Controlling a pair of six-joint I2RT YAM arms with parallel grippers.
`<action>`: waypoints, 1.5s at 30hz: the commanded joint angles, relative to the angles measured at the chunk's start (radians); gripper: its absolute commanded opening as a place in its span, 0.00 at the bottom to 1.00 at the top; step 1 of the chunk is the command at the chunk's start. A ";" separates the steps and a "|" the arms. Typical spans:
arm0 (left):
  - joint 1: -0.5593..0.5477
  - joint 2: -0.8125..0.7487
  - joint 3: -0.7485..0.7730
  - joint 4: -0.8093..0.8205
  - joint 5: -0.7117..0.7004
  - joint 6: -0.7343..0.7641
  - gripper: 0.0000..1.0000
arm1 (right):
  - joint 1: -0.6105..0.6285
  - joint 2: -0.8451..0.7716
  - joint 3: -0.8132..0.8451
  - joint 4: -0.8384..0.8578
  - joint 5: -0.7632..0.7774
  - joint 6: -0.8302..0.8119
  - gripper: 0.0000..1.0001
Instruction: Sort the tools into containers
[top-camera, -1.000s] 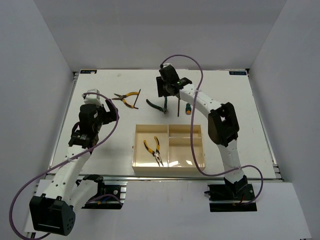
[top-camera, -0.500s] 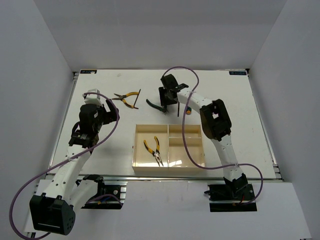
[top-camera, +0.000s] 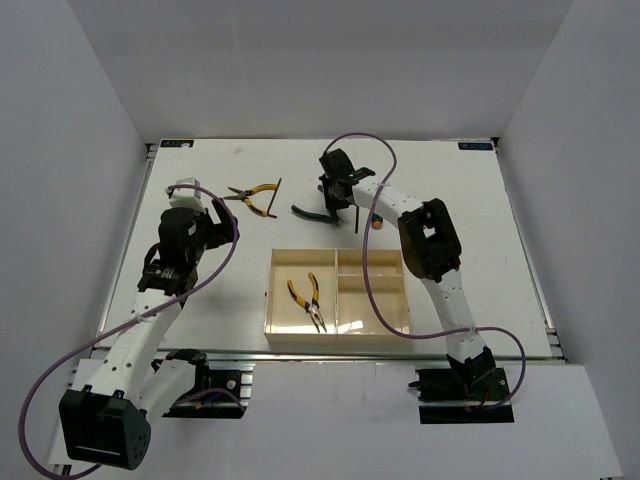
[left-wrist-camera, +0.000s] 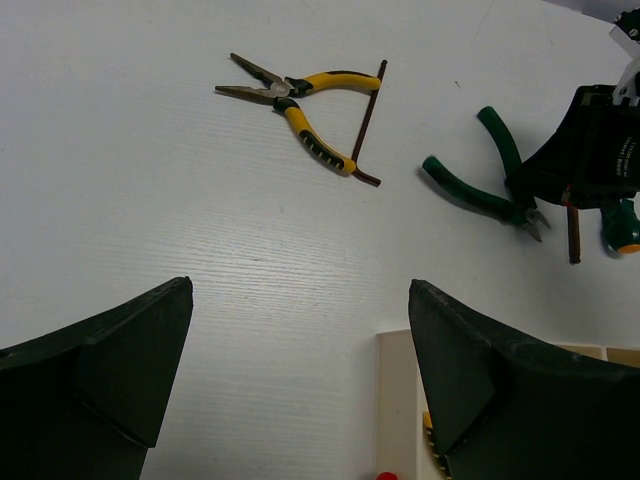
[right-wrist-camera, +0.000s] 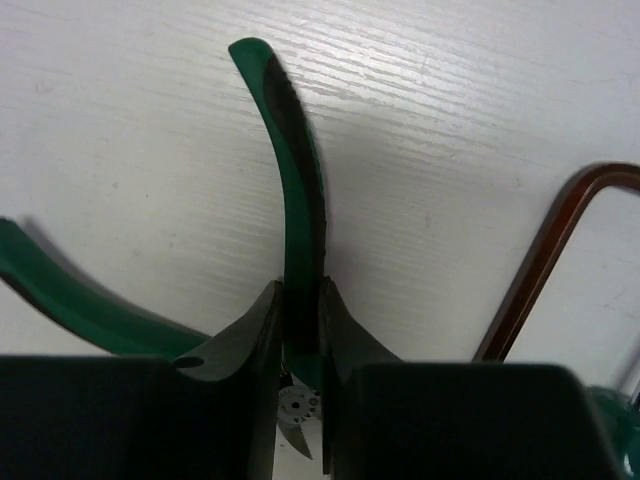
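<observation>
Nearest my two bases sits one cream three-compartment tray (top-camera: 268, 300). Its large left compartment holds one pair of yellow-handled pliers (top-camera: 306, 301). My left pincer (left-wrist-camera: 300, 290) hovers spread wide over bare table at about 9 o'clock from the tray, touching nothing.

Farther out, at 11 o'clock from the tray, a second yellow pair (left-wrist-camera: 300, 95) lies with a dark hex key (left-wrist-camera: 366, 120) against its handle ends. At 12 o'clock my right pincer (right-wrist-camera: 298, 290) is pressed on one handle of the only green-handled pliers (right-wrist-camera: 295, 190), which lie open on the table.

The overhead view hides that grip under my wrist; my right wrist camera shows the handle squeezed between both fingers (right-wrist-camera: 245, 340). The left wrist camera shows, just to the 3 o'clock side, a second hex key (left-wrist-camera: 573, 225) and one green-handled screwdriver (left-wrist-camera: 625, 225).
</observation>
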 joint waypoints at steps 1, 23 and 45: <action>-0.006 -0.002 0.041 -0.001 0.007 -0.009 0.98 | -0.005 0.032 0.018 -0.036 0.046 0.000 0.14; -0.006 0.012 0.043 -0.007 -0.006 -0.018 0.98 | -0.017 -0.359 -0.108 0.129 0.056 0.063 0.00; -0.006 0.007 0.044 -0.018 -0.047 -0.029 0.98 | 0.241 -0.802 -0.694 0.247 -0.010 0.382 0.00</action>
